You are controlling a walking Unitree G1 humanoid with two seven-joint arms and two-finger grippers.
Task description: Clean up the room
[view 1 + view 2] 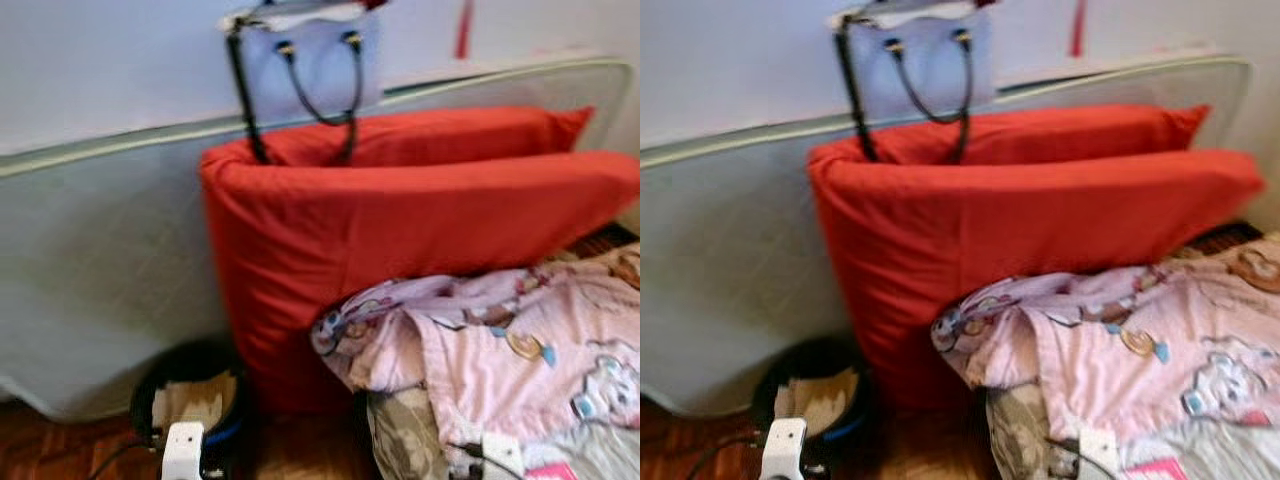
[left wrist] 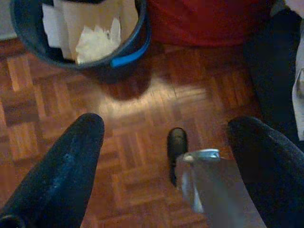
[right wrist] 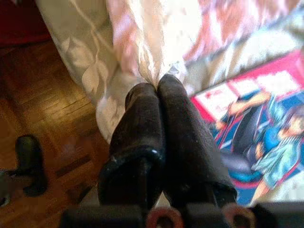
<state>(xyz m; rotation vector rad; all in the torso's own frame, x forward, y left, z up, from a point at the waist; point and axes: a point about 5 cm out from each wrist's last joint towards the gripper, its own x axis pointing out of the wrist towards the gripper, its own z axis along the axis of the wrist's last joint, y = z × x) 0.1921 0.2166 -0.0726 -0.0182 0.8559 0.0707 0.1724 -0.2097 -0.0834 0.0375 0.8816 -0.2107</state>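
Pink blanket (image 1: 520,350) is heaped just ahead of the right gripper (image 3: 159,85), against the red cushions (image 1: 400,230). A fold of its cloth appears to be pinched where the two black fingers are pressed together. The grip is best kept firm and the cloth lifted slowly, so that the comic book (image 3: 256,118) beside the fingers is not dragged along. The left gripper (image 2: 166,137) is spread wide and empty over the parquet floor (image 2: 142,123), with the black bucket (image 2: 128,47) of papers ahead of it.
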